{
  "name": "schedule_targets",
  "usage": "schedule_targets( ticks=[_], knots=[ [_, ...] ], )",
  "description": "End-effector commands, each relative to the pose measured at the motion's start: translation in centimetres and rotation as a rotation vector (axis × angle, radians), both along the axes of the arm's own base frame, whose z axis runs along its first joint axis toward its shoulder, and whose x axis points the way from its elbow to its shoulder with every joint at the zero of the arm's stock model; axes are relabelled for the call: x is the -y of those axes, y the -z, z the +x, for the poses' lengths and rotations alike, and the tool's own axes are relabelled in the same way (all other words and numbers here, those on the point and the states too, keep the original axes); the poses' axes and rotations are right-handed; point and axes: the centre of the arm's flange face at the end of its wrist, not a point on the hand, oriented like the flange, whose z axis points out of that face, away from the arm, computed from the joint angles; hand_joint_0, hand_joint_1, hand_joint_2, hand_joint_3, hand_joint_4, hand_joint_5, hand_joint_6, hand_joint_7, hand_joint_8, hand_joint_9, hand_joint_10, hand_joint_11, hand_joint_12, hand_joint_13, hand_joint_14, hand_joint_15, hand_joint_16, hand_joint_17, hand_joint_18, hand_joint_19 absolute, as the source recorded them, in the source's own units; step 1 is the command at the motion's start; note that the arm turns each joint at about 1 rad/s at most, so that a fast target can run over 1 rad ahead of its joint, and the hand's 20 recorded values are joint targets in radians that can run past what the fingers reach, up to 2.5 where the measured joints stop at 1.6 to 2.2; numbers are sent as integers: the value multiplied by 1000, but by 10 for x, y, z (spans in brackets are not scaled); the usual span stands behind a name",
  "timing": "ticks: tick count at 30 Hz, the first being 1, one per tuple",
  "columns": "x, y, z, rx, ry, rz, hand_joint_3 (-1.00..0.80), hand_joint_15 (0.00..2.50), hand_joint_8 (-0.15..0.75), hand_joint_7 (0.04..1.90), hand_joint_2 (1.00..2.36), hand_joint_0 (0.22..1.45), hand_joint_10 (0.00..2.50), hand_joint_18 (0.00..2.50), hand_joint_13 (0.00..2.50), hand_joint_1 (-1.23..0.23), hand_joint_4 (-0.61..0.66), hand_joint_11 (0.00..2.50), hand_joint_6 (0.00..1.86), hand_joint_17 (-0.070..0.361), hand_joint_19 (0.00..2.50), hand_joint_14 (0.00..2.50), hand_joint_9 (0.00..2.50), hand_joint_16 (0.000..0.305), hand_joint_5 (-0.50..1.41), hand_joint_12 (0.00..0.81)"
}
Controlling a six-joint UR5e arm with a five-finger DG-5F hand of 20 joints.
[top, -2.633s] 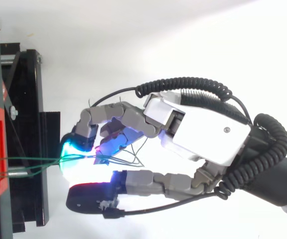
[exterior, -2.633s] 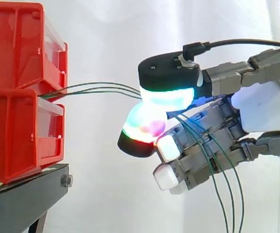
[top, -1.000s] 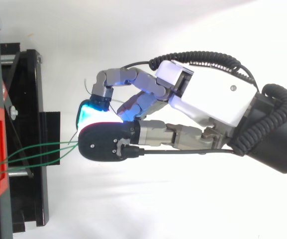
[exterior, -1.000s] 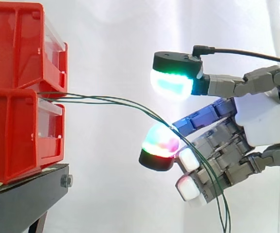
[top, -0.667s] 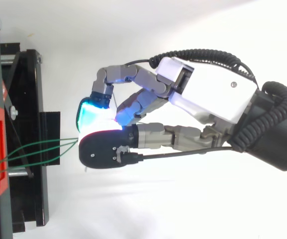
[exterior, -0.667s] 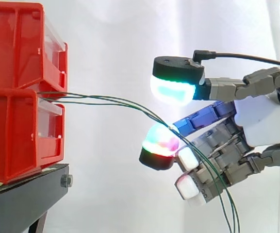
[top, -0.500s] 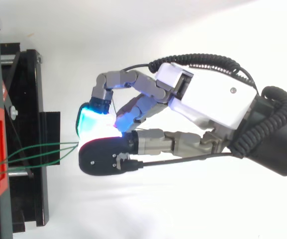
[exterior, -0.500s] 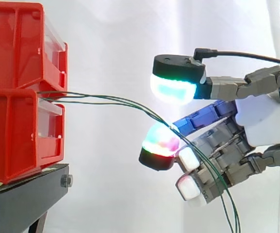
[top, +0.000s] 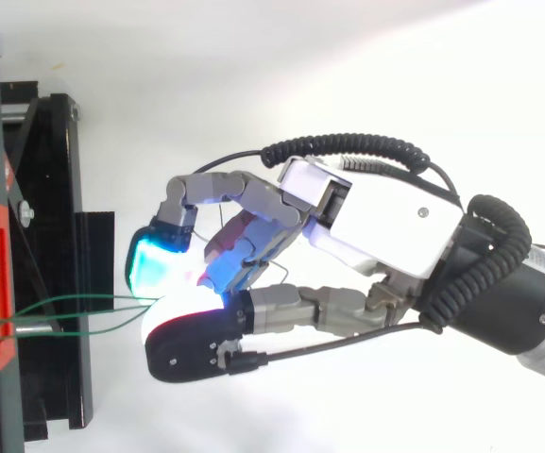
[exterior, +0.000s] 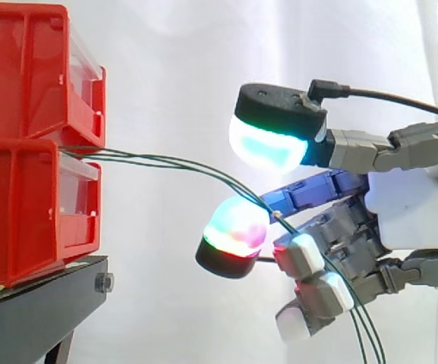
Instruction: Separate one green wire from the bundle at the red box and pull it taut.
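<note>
By the red box (exterior: 29,144), fingers (exterior: 268,140) have parted.

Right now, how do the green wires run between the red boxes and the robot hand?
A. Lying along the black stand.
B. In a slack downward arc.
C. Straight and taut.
B: in the side view the green wires leave the red boxes and curve down to the robot hand, then hang below it; none is straight.
</note>
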Motion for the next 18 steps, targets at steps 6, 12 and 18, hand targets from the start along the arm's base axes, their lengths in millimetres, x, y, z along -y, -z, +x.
schedule_targets(
  ticks=[6, 12, 18],
  knots=[
    [-3, -1, 6, 81, -2, 36, -500, 1244, 282, 1145, 1000, 516, 20, 728, 1345, -594, 211, 1272, 628, 131, 611, 23, 1241, 58, -139, 383],
    [-7, -1, 6, 79, -7, 35, -500, 1371, 283, 1130, 1000, 511, 18, 751, 1417, -563, 210, 1287, 632, 132, 654, 16, 1243, 59, -141, 370],
    [-9, -1, 5, 81, -7, 41, -500, 1412, 281, 1121, 1000, 506, 17, 775, 1439, -522, 211, 1301, 635, 134, 668, 13, 1235, 59, -144, 367]
  ],
)
